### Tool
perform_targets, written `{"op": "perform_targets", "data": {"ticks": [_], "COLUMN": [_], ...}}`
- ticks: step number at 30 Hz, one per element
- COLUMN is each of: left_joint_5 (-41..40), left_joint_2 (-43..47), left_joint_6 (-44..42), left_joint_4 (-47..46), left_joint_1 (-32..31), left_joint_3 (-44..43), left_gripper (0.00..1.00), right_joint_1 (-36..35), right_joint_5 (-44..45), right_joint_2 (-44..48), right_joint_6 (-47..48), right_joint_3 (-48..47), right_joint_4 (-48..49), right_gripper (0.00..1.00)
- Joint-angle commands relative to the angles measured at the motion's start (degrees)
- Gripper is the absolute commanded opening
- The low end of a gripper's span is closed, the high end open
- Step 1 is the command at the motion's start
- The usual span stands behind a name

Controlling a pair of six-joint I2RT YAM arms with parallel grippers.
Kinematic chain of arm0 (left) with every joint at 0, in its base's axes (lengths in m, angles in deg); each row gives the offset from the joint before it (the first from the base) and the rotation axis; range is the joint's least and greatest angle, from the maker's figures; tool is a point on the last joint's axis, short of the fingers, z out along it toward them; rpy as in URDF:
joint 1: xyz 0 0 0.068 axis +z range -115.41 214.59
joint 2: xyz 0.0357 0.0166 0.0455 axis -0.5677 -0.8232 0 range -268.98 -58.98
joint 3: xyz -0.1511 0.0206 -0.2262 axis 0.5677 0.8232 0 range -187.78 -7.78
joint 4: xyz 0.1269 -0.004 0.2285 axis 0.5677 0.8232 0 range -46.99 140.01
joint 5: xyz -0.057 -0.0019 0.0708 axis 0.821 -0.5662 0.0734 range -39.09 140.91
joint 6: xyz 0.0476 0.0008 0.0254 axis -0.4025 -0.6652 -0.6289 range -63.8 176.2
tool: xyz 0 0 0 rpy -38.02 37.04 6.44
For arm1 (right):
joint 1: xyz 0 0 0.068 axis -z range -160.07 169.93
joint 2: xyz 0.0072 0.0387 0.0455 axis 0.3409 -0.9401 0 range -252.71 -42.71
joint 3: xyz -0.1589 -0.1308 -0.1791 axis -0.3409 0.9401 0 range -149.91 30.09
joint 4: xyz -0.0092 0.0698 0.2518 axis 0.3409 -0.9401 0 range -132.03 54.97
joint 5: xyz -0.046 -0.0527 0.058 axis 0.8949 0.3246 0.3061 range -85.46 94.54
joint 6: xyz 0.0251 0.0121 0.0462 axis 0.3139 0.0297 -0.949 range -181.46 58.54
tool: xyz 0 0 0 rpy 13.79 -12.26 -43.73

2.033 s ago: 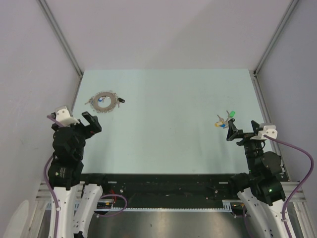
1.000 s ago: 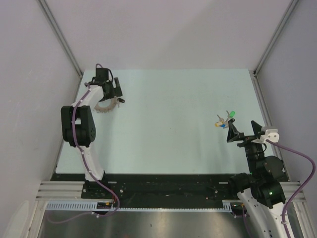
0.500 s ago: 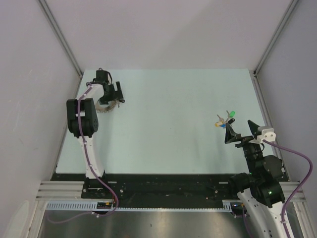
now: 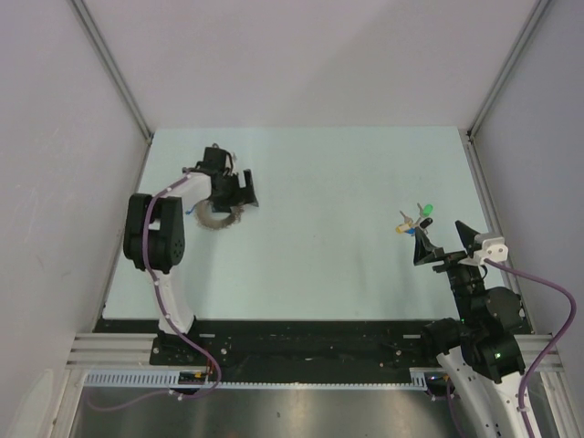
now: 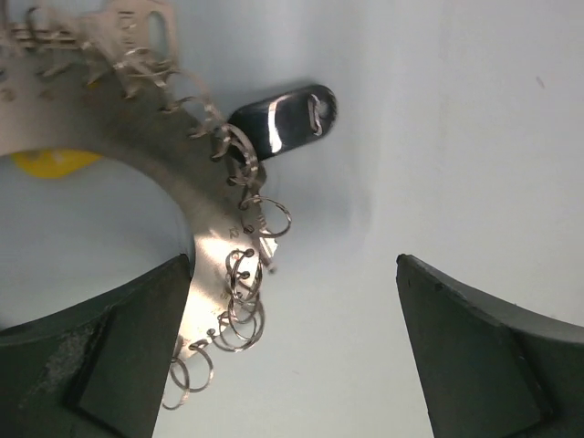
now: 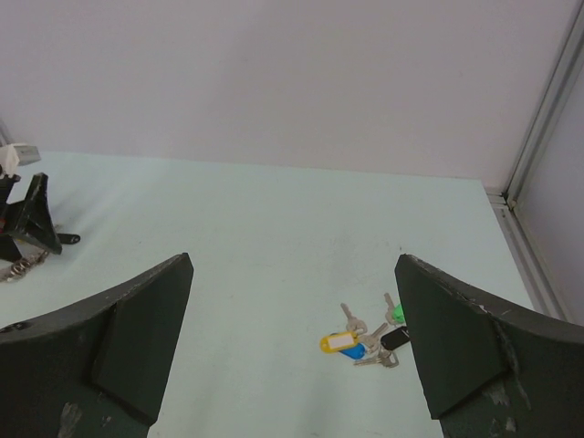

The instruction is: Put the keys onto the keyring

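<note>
Seeing from above the left gripper (image 4: 239, 192) spreading fully open over the keyring (image 4: 216, 219), gripping nothing. Catching only through its wrist camera the band running between the fingers (image 5: 91, 365), wire loops (image 5: 242, 274) lining the edge, a black-capped key (image 5: 283, 119) just outside, a yellow cap (image 5: 55, 162) inside the hole. Finding the loose keys (image 4: 413, 221) lying well right of the keyring, just beyond the right gripper (image 4: 443, 239), likewise gaping and carrying nothing; showing 4 cap colours in the right wrist view.

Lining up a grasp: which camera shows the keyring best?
Left wrist: the keyring is close up, small loops sharp. Top external shows it partly hidden under the left arm; right wrist catches only a distant sliver.
</note>
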Motion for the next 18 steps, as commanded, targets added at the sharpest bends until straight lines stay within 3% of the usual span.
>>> {"op": "perform_targets", "data": {"ticks": [1, 10, 14, 18], "left_joint_5": [5.3, 5.9, 3.2, -4.2], "left_joint_2": [4.3, 9.9, 14.3, 19.7], "left_joint_6": [5.1, 12.2, 11.9, 8.9], "left_joint_4": [0.6, -3.9, -3.8, 0.4], "left_joint_1": [-8.3, -23.8, -27.9, -29.3], "left_joint_3": [5.6, 12.8, 13.9, 13.5], "left_gripper": [1.00, 1.00, 1.00, 1.00], "right_joint_1": [-0.1, -0.5, -0.5, -0.5], "right_joint_5": [-0.7, -0.7, -0.2, -5.4], "right_joint_2": [0.5, -3.4, -13.5, -23.6], "right_joint_6": [0.3, -4.3, -11.8, -16.6], "right_joint_3": [-0.8, -4.6, -9.4, -15.9], "right_joint_4": [2.2, -0.2, -6.3, -13.1], "right_gripper": [1.00, 1.00, 1.00, 1.00]}}
